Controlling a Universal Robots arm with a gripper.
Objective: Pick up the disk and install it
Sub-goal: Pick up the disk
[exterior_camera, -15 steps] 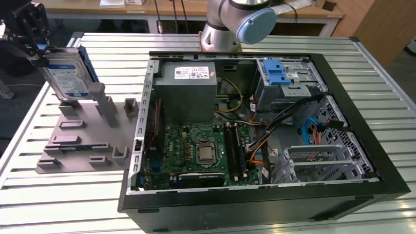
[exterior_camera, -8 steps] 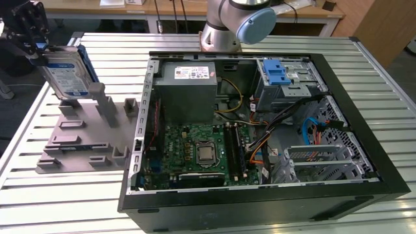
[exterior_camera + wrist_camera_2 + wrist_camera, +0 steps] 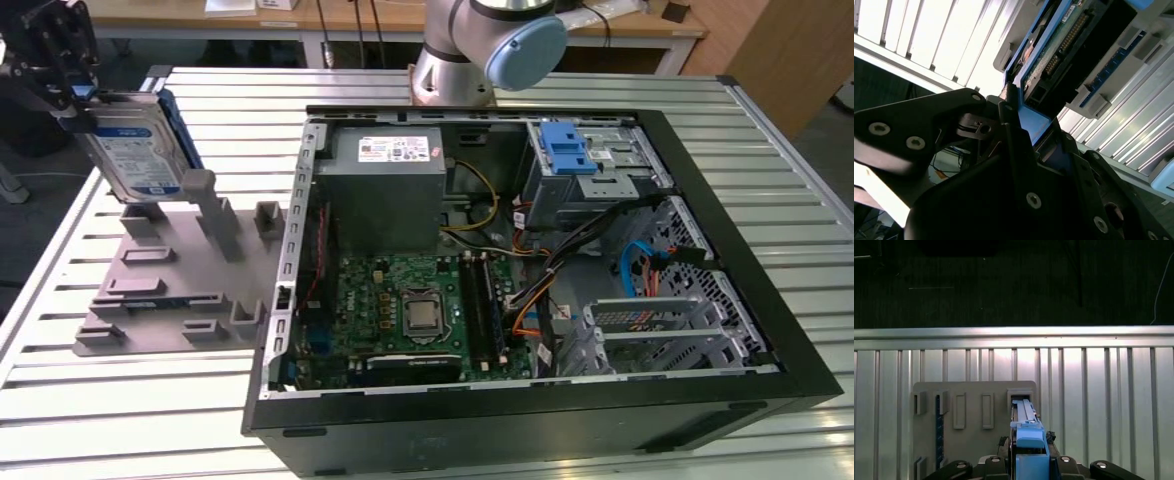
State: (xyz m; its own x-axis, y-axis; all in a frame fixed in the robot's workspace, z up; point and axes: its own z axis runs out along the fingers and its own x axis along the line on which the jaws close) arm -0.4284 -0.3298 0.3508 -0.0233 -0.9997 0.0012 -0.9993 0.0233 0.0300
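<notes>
Pick-up step. Tool [image 3: 78, 100] clamped on the one disk [image 3: 131, 150], held on edge over the one grey holder [image 3: 160, 290] by the table's [image 3: 134, 420] edge on the exterior view's left. Its lower edge may sit in a slot, hard to tell. Not installed; one open computer case [image 3: 747, 380] stands apart. Next move likely calls for a straight lift clear of the posts

The exterior view looks down from above on my table [image 3: 120, 420]; both wrist views ride close at my gripper [image 3: 1030, 462], sharing the disk [image 3: 1023, 412].
</notes>
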